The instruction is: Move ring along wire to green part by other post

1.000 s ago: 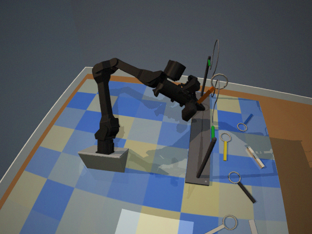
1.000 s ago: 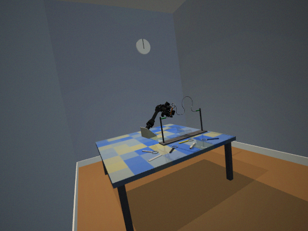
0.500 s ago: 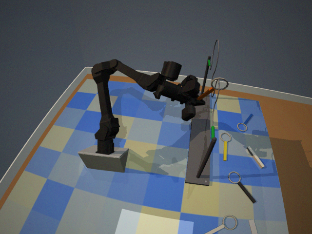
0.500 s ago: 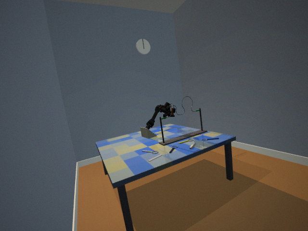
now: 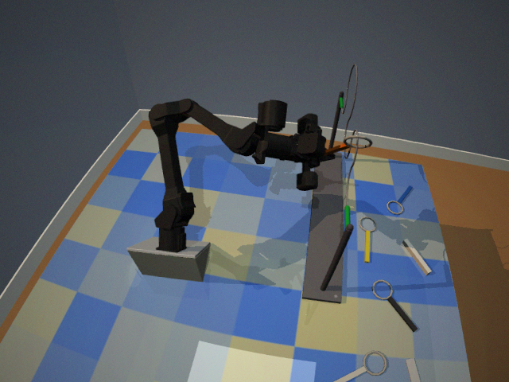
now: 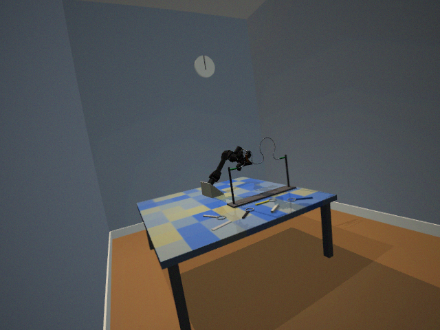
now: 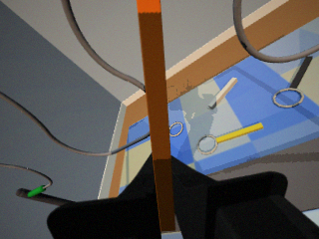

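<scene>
Claw (image 5: 324,157) (image 7: 158,156) clamped on the orange handle (image 5: 336,149) (image 7: 156,90). Ring (image 5: 371,142) is at the far end of the handle, up at the wire (image 5: 349,181) (image 6: 275,147), between the two green parts (image 5: 347,216) (image 5: 341,102) (image 6: 234,168) (image 6: 282,157) (image 7: 36,191) and off both. Can't tell if the wire runs through it or touches it. Posts (image 5: 336,256) (image 5: 335,123) (image 6: 231,186) (image 6: 287,171) stand on a dark base board (image 5: 324,247) (image 6: 260,196). Yellow-handled ring (image 5: 367,247) (image 6: 262,202) (image 7: 239,132) lies on the table beside the board.
</scene>
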{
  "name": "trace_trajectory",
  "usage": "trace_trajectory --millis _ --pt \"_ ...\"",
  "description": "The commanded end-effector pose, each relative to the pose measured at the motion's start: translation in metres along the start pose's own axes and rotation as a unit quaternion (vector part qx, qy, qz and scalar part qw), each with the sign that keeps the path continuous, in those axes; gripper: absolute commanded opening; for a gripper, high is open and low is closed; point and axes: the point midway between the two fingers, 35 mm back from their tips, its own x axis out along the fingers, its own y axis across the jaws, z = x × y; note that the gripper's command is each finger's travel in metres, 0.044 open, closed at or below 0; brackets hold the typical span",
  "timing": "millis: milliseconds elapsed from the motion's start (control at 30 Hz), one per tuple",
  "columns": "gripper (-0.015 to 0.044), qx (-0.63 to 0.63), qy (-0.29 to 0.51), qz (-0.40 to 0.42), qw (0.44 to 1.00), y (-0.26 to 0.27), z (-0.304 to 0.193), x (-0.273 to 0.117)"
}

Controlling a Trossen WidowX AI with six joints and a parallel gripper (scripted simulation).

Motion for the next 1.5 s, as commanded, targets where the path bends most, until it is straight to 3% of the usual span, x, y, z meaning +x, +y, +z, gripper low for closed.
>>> trace_trajectory --millis 0,700,1467 --pt "-0.015 0.033 -0.006 0.018 0.999 0.005 0.0 0.0" --pt "-0.015 0.231 -0.032 0.128 0.964 0.039 0.009 -0.001" --pt "-0.015 0.433 -0.057 0.241 0.867 0.067 0.032 -0.01"
